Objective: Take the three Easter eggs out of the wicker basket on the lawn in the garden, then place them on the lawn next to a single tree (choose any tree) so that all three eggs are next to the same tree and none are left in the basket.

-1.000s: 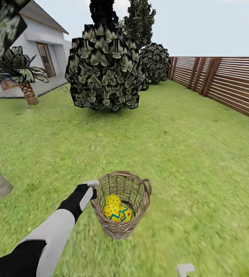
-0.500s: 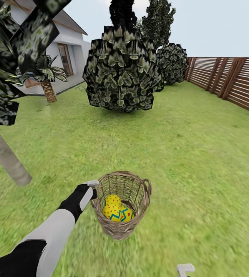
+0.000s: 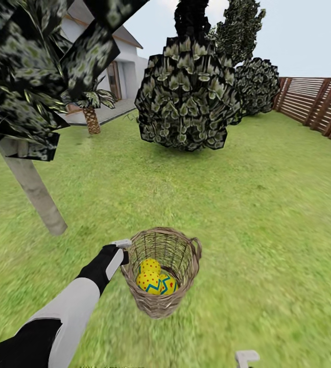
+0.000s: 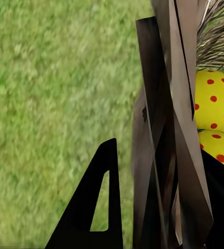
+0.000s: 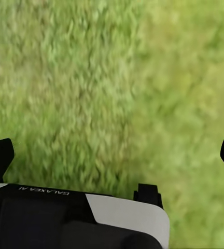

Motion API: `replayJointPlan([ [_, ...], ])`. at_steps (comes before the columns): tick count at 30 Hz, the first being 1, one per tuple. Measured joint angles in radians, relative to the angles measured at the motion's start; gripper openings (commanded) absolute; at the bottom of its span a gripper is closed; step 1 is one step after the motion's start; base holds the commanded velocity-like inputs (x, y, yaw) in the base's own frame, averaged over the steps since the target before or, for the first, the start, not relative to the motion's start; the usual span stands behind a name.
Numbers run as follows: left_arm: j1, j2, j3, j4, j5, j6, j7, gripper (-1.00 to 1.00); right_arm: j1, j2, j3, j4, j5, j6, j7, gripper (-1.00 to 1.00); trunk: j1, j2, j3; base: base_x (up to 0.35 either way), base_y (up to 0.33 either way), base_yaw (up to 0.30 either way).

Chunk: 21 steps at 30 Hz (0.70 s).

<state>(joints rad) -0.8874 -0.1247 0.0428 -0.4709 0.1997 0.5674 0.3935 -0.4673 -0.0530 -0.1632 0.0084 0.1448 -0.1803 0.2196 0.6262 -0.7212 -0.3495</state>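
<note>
The lawn (image 3: 267,214) spreads across most of the head view, bounded by a brown slatted fence (image 3: 329,105) at upper right and a white house (image 3: 122,64) at upper left. A tree (image 3: 30,186) with a pale grey-tan trunk stands at the left of the frame, dark foliage above it. The wicker basket (image 3: 160,301) sits lower centre, held off the grass at its rim. The left pincer (image 3: 120,245) is clamped on that rim, wicker between its fingers in the left wrist view. Three Easter eggs (image 3: 155,278) lie together inside the basket. The right pincer (image 3: 246,356), at the bottom edge, is spread wide and holds nothing.
</note>
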Motion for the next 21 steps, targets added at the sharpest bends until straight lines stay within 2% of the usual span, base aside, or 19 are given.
replayJointPlan([
  [7,0.000,0.006,0.002,-0.012,-0.006,0.001,0.000,-1.00,0.000,0.000,0.000,0.000,0.000,0.000,0.000,1.00,-0.027,0.049,0.025,0.000,0.000,0.276],
  [9,0.000,0.006,0.002,-0.014,0.002,-0.001,0.000,-1.00,0.000,0.000,0.000,0.000,0.000,0.000,0.000,1.00,-0.035,0.063,0.032,0.000,0.000,0.225],
  [11,0.000,0.006,0.001,-0.013,-0.008,0.002,0.000,-1.00,0.000,0.000,0.000,0.000,0.001,0.000,0.000,1.00,-0.042,0.077,0.038,0.000,0.000,0.043],
  [13,0.000,0.006,0.002,-0.013,0.004,-0.002,-0.001,-1.00,0.000,-0.001,0.000,0.000,0.002,0.000,0.000,1.00,-0.050,0.091,0.045,0.000,0.000,0.005],
  [16,0.000,0.006,0.001,-0.013,-0.002,0.001,0.000,-1.00,0.000,-0.002,-0.001,-0.002,0.004,0.000,0.000,1.00,-0.061,0.112,0.054,0.000,0.000,0.011],
  [18,0.000,0.006,0.003,-0.014,0.008,-0.002,-0.001,-1.00,0.000,-0.001,-0.001,-0.003,0.003,0.000,0.000,1.00,-0.069,0.126,0.060,0.000,0.000,0.200],
  [21,0.000,0.006,0.001,-0.013,-0.004,0.002,0.000,-1.00,0.000,-0.001,-0.002,-0.003,0.003,0.000,0.000,1.00,-0.081,0.147,0.067,0.000,0.000,0.241],
])
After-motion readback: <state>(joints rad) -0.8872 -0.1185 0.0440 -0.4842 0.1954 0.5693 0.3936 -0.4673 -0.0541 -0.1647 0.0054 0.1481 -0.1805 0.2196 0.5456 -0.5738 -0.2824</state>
